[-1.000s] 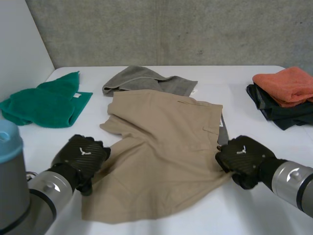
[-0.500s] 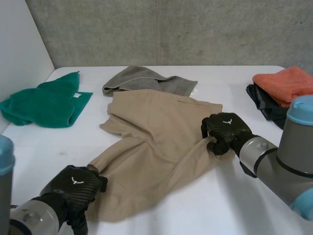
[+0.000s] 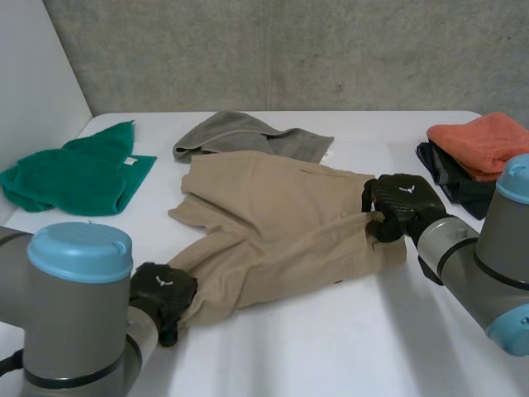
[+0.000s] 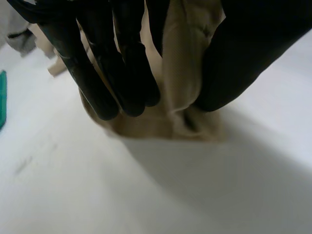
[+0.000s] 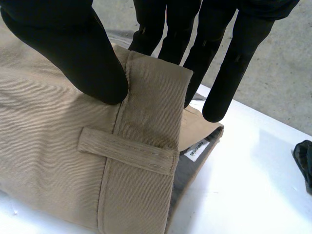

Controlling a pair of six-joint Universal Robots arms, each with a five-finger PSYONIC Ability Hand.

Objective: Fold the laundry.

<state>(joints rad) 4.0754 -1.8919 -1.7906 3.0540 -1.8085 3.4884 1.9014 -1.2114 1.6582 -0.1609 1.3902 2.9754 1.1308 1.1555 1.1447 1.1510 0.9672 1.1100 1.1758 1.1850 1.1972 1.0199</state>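
Grey concrete wall [image 3: 289, 50], white table [image 3: 347, 347]. Tan trousers [image 3: 273, 223] lie mid-table, doubled over lengthwise, belt loop showing. Right hand [image 3: 401, 203] pinches the waistband, thumb on top. Left hand [image 3: 161, 291] clamps the leg end between fingers and thumb.

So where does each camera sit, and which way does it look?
Head view: between and behind the arms, looking down at the white table; both arms show, left hand and right hand.
Left wrist view: on the left wrist, looking along the palm; its fingers and thumb pinch the tan trousers.
Right wrist view: on the right wrist; thumb and fingers pinch the waistband.
Shared: all show the tan trousers.
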